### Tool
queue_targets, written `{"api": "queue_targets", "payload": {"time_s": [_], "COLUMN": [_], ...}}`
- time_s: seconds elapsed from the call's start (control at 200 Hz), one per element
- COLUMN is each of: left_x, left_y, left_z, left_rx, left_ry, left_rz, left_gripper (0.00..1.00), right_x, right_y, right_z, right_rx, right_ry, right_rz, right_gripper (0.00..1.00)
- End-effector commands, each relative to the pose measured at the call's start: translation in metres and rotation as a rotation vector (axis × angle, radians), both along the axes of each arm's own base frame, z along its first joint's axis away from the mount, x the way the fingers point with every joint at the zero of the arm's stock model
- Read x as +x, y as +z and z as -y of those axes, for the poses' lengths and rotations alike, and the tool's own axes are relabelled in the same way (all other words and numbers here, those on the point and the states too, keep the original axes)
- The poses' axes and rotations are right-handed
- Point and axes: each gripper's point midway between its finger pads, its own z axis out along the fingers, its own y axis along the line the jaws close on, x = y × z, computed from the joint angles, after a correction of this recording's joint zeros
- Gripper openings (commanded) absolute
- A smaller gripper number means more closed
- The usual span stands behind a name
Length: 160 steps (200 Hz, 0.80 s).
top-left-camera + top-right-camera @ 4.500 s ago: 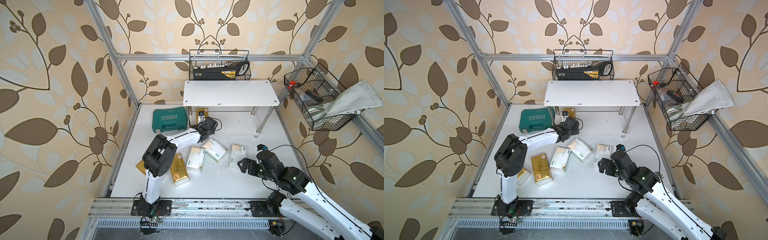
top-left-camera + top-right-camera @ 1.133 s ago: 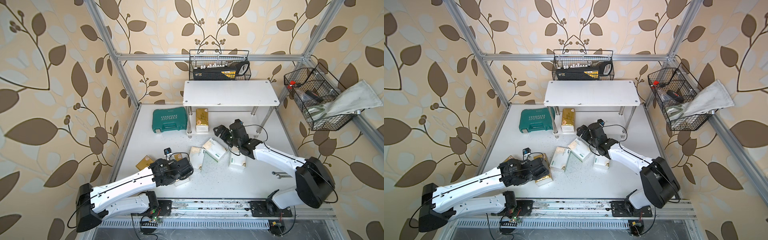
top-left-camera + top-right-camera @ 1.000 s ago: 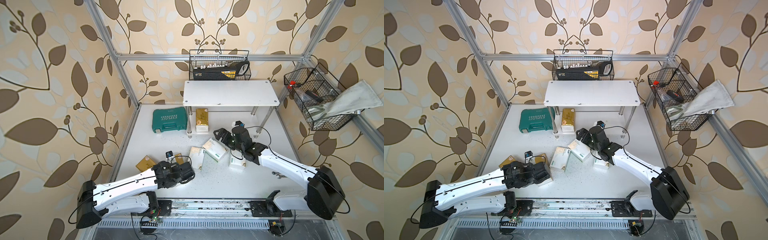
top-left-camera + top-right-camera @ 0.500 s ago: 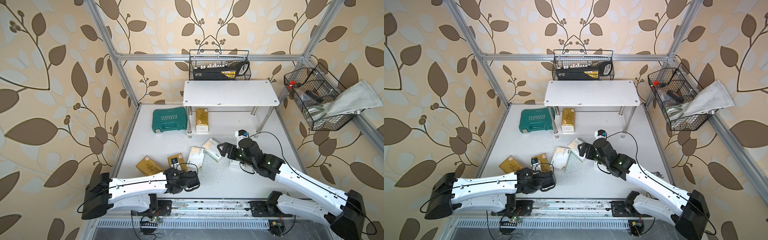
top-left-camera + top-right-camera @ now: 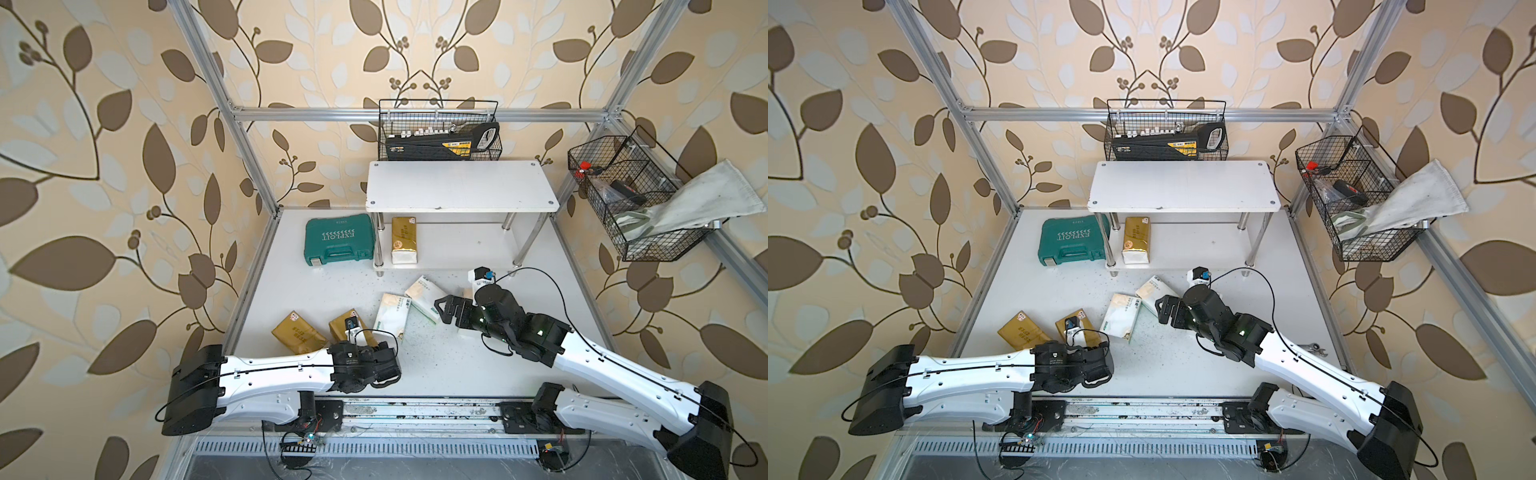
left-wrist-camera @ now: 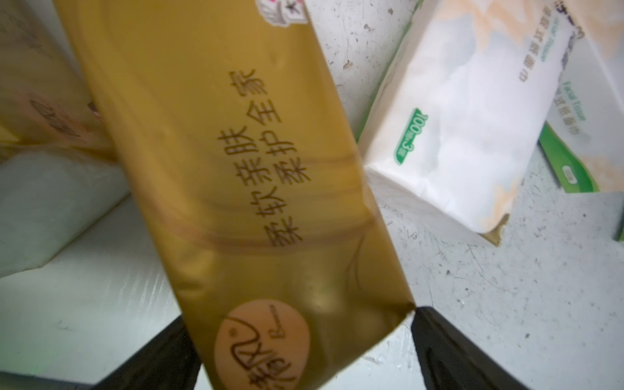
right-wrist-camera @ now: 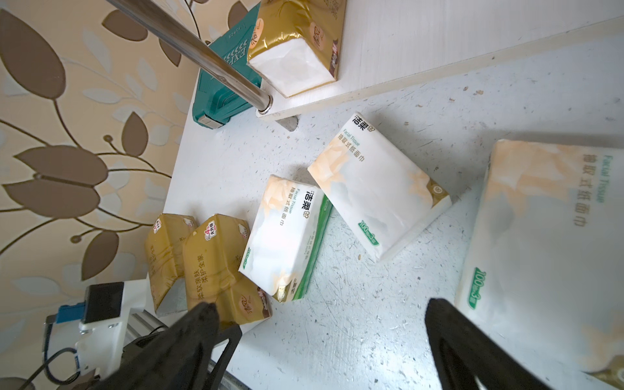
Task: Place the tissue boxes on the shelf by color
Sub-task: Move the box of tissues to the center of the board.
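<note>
The shelf (image 5: 461,185) stands at the back, with one gold tissue box (image 5: 404,240) on its lower board. Two gold tissue boxes (image 5: 297,332) (image 5: 341,321) lie on the table at front left. Beside them are two white ones with green labels (image 5: 390,316) (image 5: 424,297). My left gripper (image 5: 380,359) is open and low. In the left wrist view its fingers (image 6: 445,351) straddle the near end of a gold box (image 6: 236,169). My right gripper (image 7: 324,320) is open over bare table. A third white box (image 7: 547,253) lies just outside one finger.
A green tool case (image 5: 338,245) sits left of the shelf. A black wire basket (image 5: 440,133) hangs behind the shelf. Another basket with a cloth (image 5: 636,208) hangs on the right wall. Chrome shelf legs (image 7: 209,64) and frame posts border the space.
The left arm has drawn back toward the front, bringing its gripper to the near end of a gold box. The right arm has reached toward the shelf and drawn back partway. Both stay open.
</note>
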Motion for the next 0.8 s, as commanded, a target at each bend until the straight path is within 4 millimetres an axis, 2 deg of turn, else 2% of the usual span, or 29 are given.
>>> {"api": "queue_targets", "payload": {"time_s": [0.0, 0.17, 0.24, 0.34, 0.415, 0.58, 0.695, 0.795], "left_x": [0.004, 0.000, 0.002, 0.008, 0.013, 0.024, 0.030, 0.032], "left_y": [0.012, 0.000, 0.006, 0.034, 0.060, 0.118, 0.160, 0.186], "left_z": [0.000, -0.003, -0.004, -0.010, -0.021, -0.062, -0.100, -0.126], "left_rx": [0.020, 0.020, 0.020, 0.030, 0.031, 0.044, 0.028, -0.014], "left_ry": [0.009, 0.050, 0.054, 0.064, 0.095, 0.162, 0.215, 0.236], "left_rz": [0.044, 0.031, 0.048, 0.105, 0.151, 0.286, 0.384, 0.455], "left_gripper": [0.99, 0.99, 0.99, 0.99, 0.99, 0.99, 0.99, 0.99], "right_x": [-0.005, -0.015, -0.022, -0.034, -0.050, -0.090, -0.115, -0.126], "right_y": [0.003, 0.003, 0.000, -0.010, -0.017, -0.024, -0.034, -0.049], "right_z": [0.002, -0.001, -0.002, -0.008, -0.023, -0.072, -0.112, -0.143], "right_rx": [-0.022, -0.067, -0.103, -0.136, -0.144, -0.177, -0.206, -0.236], "right_ry": [0.009, 0.058, 0.091, 0.159, 0.258, 0.490, 0.614, 0.679], "right_rz": [0.024, 0.049, 0.063, 0.086, 0.114, 0.214, 0.255, 0.270], "right_gripper": [0.99, 0.99, 0.99, 0.99, 0.99, 0.99, 0.99, 0.99]}}
